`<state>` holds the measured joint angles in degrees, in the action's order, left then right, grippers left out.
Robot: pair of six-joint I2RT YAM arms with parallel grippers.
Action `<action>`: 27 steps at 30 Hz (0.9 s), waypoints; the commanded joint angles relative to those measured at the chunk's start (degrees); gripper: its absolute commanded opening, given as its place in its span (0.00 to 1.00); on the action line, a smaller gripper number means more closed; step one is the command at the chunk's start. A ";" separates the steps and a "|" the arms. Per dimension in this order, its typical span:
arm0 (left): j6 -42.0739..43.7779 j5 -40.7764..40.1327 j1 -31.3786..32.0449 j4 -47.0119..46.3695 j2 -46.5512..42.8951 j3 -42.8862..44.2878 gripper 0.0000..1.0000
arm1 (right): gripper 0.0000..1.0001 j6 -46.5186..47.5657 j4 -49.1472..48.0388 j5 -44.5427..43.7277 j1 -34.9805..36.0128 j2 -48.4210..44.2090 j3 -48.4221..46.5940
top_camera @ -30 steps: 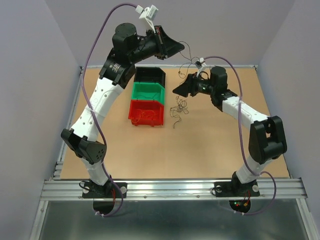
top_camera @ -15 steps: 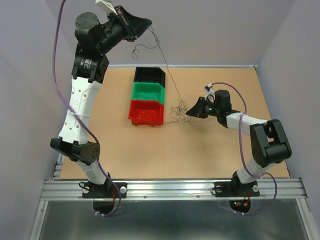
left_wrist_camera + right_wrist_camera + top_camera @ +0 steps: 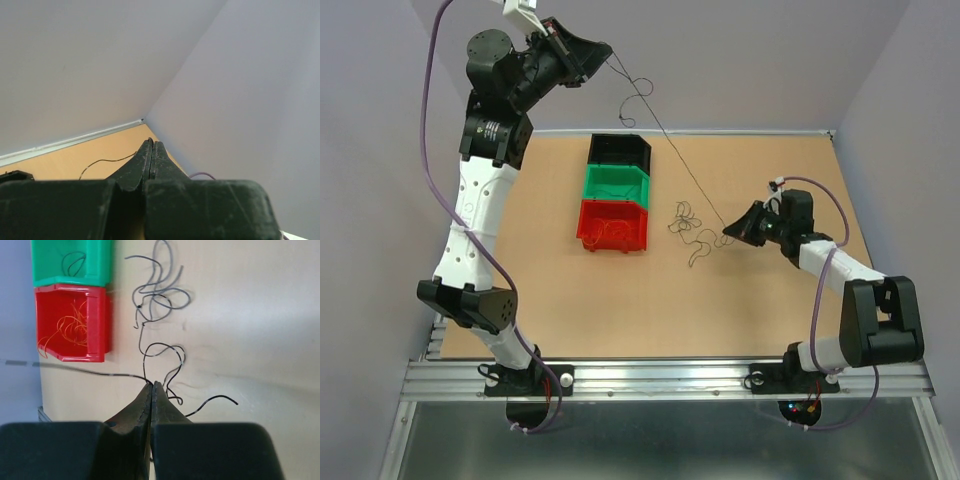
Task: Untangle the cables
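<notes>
Right gripper [image 3: 728,234] low above table [image 3: 720,310], jaws pinched together on black wire [image 3: 665,140]. Loose cables [image 3: 686,222] just beside it, near red bin [image 3: 613,226]. Wire runs taut up to raised left gripper [image 3: 608,53], jaws clamped on it.

Bare tabletop [image 3: 650,310] fills the frame's lower half, while the bins [image 3: 615,200] and a black cable [image 3: 695,185] stretched diagonally bar the upper centre.

Cables [image 3: 686,222]: one black strand taut between my left gripper [image 3: 605,57] and right gripper [image 3: 727,235]; remainder curled flat.
</notes>
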<state>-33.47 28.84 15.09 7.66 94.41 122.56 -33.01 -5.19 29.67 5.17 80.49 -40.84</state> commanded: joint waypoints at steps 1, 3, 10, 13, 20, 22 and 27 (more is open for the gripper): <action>0.87 -5.27 -3.04 -2.04 -4.85 0.22 0.00 | 0.01 0.58 13.86 -11.72 -3.93 -1.12 -1.52; 0.78 -6.60 -4.45 -0.98 -6.16 -0.39 0.00 | 0.01 0.23 17.04 -17.15 -4.90 -0.95 -2.14; 0.96 -3.11 -6.65 -0.80 -7.58 -3.29 0.00 | 0.00 -0.04 21.98 -19.40 -7.81 -2.44 -4.32; -0.98 0.60 -6.39 -2.73 -7.40 -6.54 0.00 | 0.00 2.77 21.80 -15.88 -7.81 -4.37 -8.03; 0.78 4.38 -1.74 -3.97 -6.00 -9.36 0.00 | 0.01 3.58 19.96 -2.79 -7.19 -1.22 -22.78; 2.18 4.04 0.62 -3.53 -5.03 -9.71 0.00 | 0.01 2.44 18.30 0.47 -6.05 -0.16 -26.56; 3.94 0.87 2.13 -1.51 -3.54 -11.55 0.00 | 0.00 2.34 17.58 2.85 -0.97 6.32 -35.43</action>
<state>-31.83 30.79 16.73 8.36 91.35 112.09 -30.52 14.70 27.83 0.32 82.67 -69.36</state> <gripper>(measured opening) 0.026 0.012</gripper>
